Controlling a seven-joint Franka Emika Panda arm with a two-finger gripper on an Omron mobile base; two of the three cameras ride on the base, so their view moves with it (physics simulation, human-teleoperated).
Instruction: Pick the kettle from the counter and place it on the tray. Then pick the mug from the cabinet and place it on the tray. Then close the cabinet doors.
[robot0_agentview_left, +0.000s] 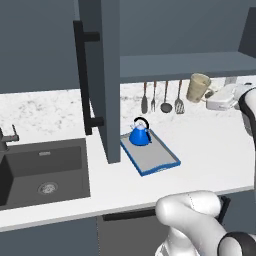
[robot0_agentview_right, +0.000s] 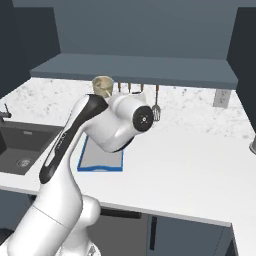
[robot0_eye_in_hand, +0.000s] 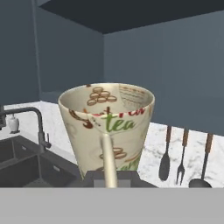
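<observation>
Mug held in the air below the open cabinet, kettle already on the tray.

The cabinet (robot0_agentview_left: 175, 30) hangs above the fingers, its door (robot0_agentview_left: 102, 75) swung open to their left; the counter (robot0_agentview_left: 210, 150) lies beneath them. The tray (robot0_agentview_left: 160, 161) sits on the counter, below and left of the fingers, with the kettle (robot0_agentview_left: 140, 134) on its far end. The gripper (robot0_eye_in_hand: 109, 177) pinches the mug (robot0_eye_in_hand: 107, 124) by its handle, fingers pressed tight on it.
</observation>
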